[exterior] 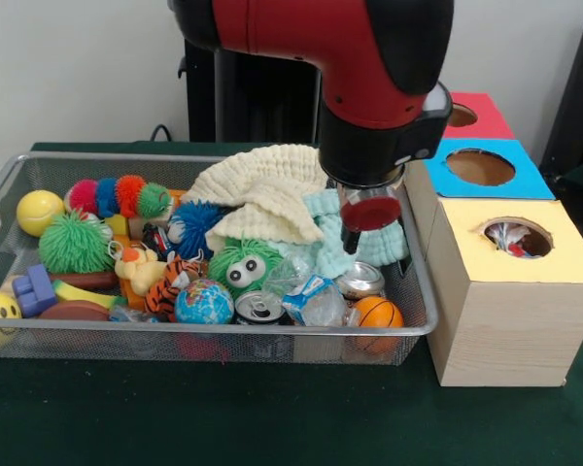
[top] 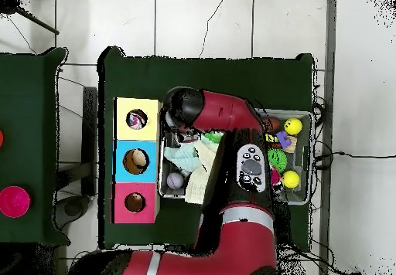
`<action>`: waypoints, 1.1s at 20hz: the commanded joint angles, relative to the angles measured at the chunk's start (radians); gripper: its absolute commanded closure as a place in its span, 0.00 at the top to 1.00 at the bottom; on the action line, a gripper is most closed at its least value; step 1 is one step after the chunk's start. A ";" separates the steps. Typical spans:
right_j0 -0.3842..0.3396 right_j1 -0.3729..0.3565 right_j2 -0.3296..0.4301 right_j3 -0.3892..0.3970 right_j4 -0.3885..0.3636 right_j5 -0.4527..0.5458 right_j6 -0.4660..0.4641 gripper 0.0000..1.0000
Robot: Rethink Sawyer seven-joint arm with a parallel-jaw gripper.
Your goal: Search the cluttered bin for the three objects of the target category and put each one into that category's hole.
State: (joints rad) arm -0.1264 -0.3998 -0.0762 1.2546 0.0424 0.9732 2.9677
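Observation:
The wire mesh bin holds a heap of toys. The cream-yellow waffle cloth lies crumpled at the bin's back middle; it also shows in the overhead view. My gripper hangs over the bin's right part, just right of that cloth and above a pale mint cloth. I cannot tell whether it holds anything. The yellow-topped box stands right of the bin. Its hole shows white fabric with coloured dots inside. In the overhead view the arm hides the gripper.
Blue-topped and red-topped boxes stand behind the yellow one. The bin holds a yellow ball, a caterpillar plush, spiky balls, a globe ball, cans and a small basketball.

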 commanded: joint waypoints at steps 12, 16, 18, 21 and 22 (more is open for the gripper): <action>-0.157 -0.071 0.186 0.092 -0.163 0.017 -0.381 0.00; -0.171 -0.052 0.205 0.085 -0.195 -0.009 -0.368 0.00; -0.177 -0.046 0.214 0.077 -0.209 -0.010 -0.364 0.00; -0.187 -0.037 0.226 0.070 -0.224 -0.014 -0.359 0.00; -0.187 -0.037 0.229 0.067 -0.229 -0.011 -0.357 0.00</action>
State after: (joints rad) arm -0.2889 -0.4791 0.0426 1.2800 -0.1141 0.9732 2.9183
